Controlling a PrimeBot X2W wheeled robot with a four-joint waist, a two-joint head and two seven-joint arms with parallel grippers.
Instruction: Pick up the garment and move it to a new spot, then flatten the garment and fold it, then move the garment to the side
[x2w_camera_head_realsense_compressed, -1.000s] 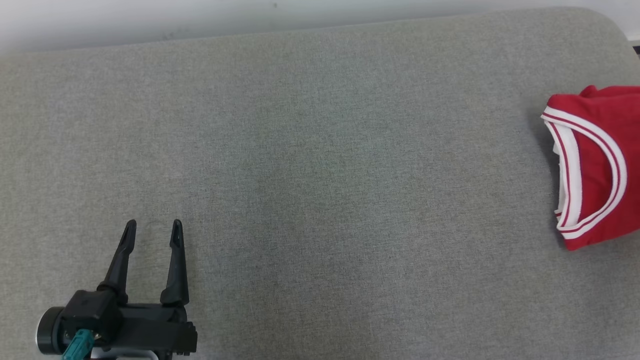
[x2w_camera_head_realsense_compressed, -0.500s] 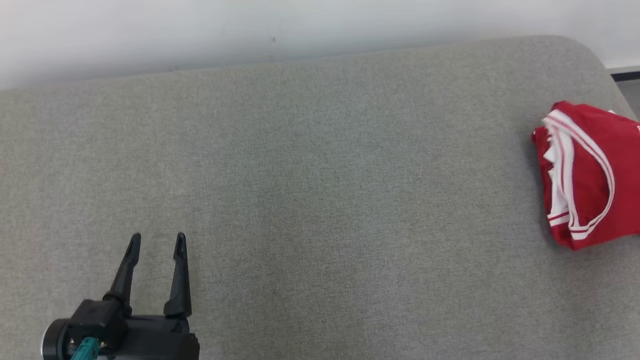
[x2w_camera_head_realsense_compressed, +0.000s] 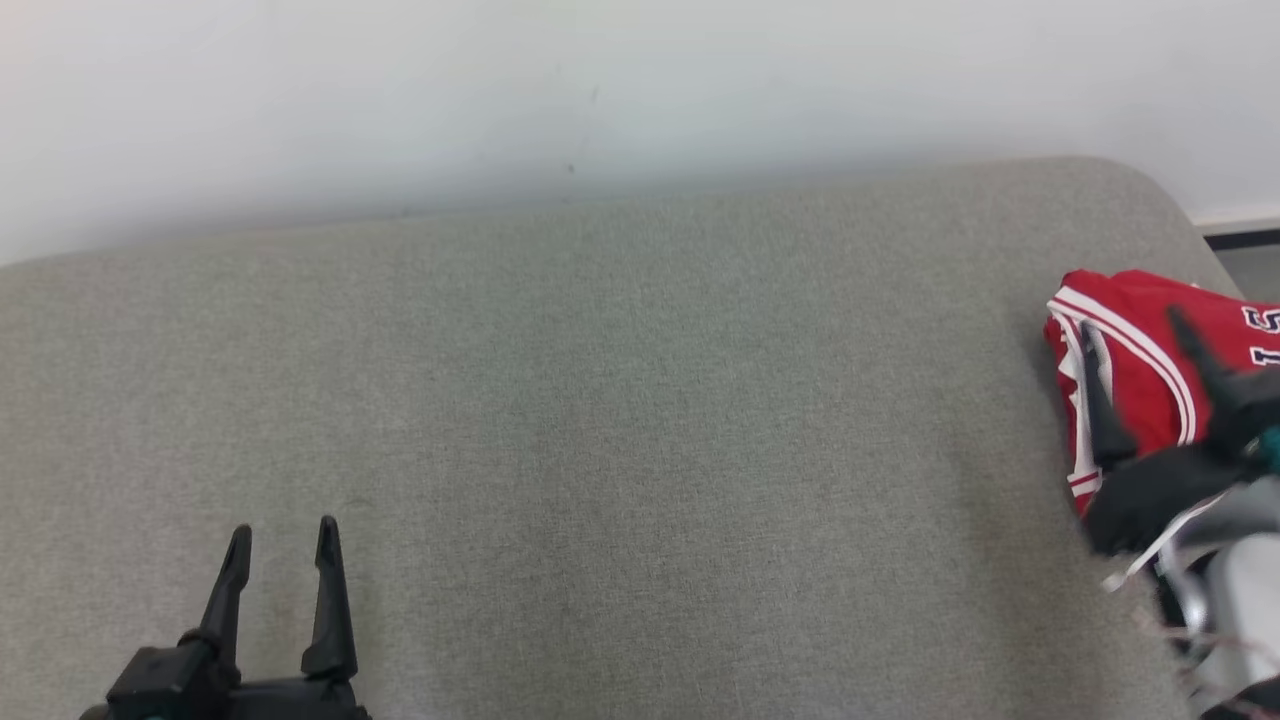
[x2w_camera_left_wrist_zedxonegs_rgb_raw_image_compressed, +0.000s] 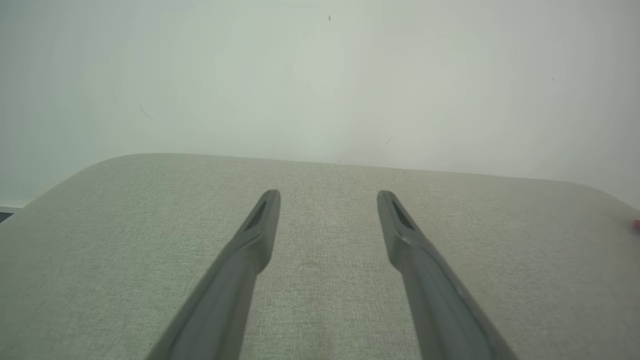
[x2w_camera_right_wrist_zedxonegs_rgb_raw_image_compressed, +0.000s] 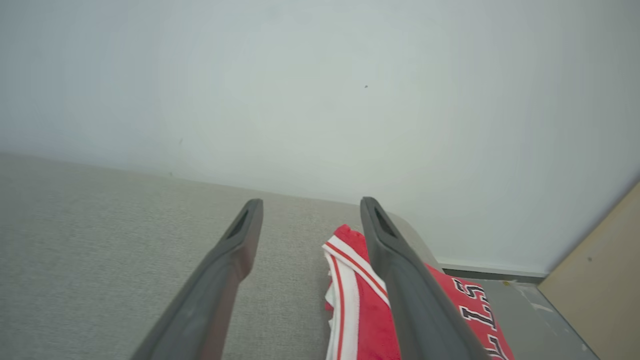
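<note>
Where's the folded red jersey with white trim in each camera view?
Head view: red jersey at right edge, behind right gripper.
Left wrist view: perhaps the red speck, far right edge.
Right wrist view: bottom, right of centre.
Shared landmark: rounded corner of the grey fabric cushion.

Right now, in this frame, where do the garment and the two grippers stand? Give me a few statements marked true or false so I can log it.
1. The left gripper is open and holds nothing. True.
2. The garment lies in the middle of the grey padded surface. False: it lies at the surface's right end, near the rounded far corner.
3. The right gripper is shut on the garment. False: its fingers stand apart in front of the garment, with no cloth pinched between them.
4. The garment is red with white striped trim. True.
</note>
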